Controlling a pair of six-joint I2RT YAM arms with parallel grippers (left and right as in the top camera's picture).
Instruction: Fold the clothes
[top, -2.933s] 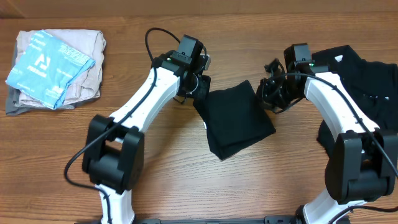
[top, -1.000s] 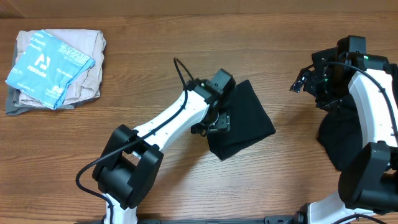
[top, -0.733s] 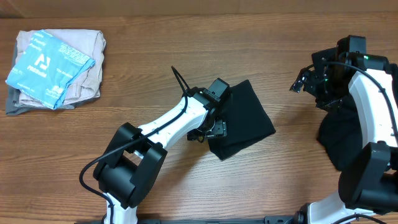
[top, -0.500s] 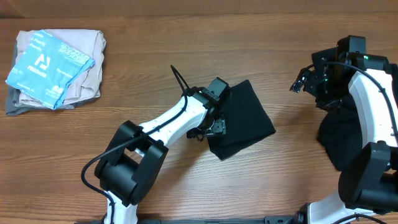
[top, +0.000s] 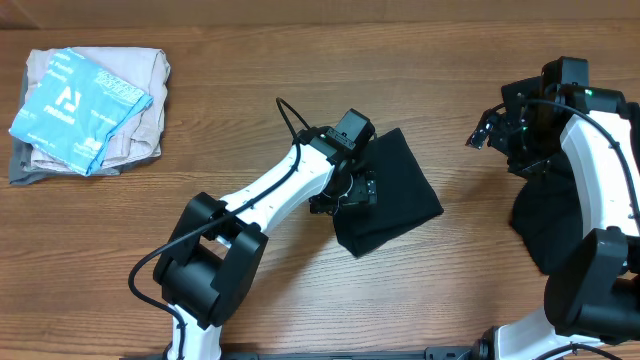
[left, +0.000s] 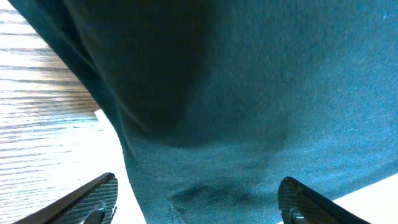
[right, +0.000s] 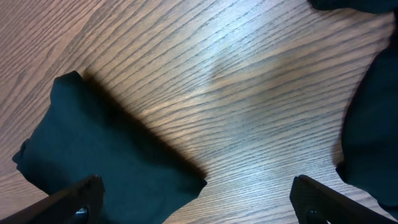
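A folded black garment (top: 395, 195) lies square-ish on the wooden table's middle. My left gripper (top: 352, 192) hovers over its left edge. In the left wrist view the dark fabric (left: 236, 93) fills the frame and passes under the left gripper (left: 199, 208), whose jaws stand wide apart without pinching it. A loose heap of black clothes (top: 560, 225) sits at the right, partly under the right arm. My right gripper (top: 490, 130) hangs open above bare wood between the two; its wrist view shows the folded garment (right: 106, 149) and the heap's edge (right: 373, 124) beyond the open right gripper (right: 199, 205).
A stack of folded beige and grey cloth (top: 135, 125) with a blue-and-white printed piece (top: 75, 105) on top rests at the far left. Bare wood (top: 470, 280) stretches between the garment and the heap.
The left gripper's jaws have spread wider and its wrist has shifted slightly down and right over the folded garment's left edge. The right arm has held still over the last second.
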